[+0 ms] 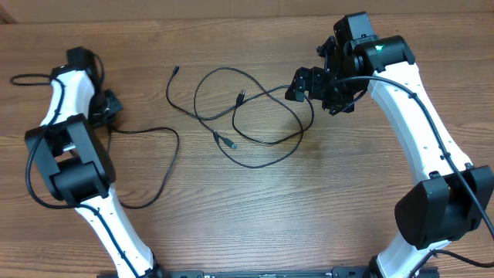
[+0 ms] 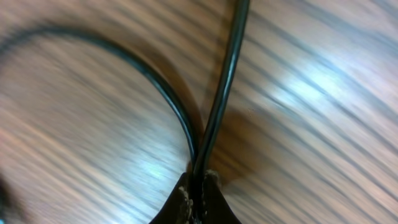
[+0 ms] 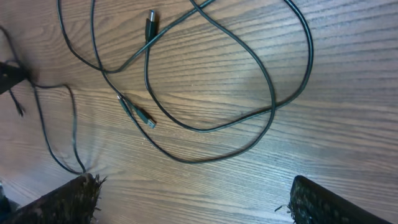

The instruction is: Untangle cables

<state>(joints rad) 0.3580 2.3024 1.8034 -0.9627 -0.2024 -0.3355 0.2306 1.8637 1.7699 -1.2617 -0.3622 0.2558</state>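
Observation:
Thin black cables point(image 1: 255, 116) lie in loose overlapping loops on the wooden table at centre, with small plug ends point(image 1: 241, 96) showing. The right wrist view shows the same loops point(image 3: 267, 93) and plugs point(image 3: 151, 23). Another black cable point(image 1: 166, 166) runs from my left gripper to the right and curves down. My left gripper point(image 1: 108, 110) is at the far left, shut on this cable point(image 2: 217, 106); its jaws point(image 2: 199, 190) pinch it low over the wood. My right gripper point(image 1: 318, 93) is open and empty point(image 3: 193, 202), hovering just right of the loops.
The wooden table point(image 1: 255, 208) fills the view. A thicker black wire point(image 1: 23, 77) runs from the left arm at the far left edge. Both arm bases stand at the front edge.

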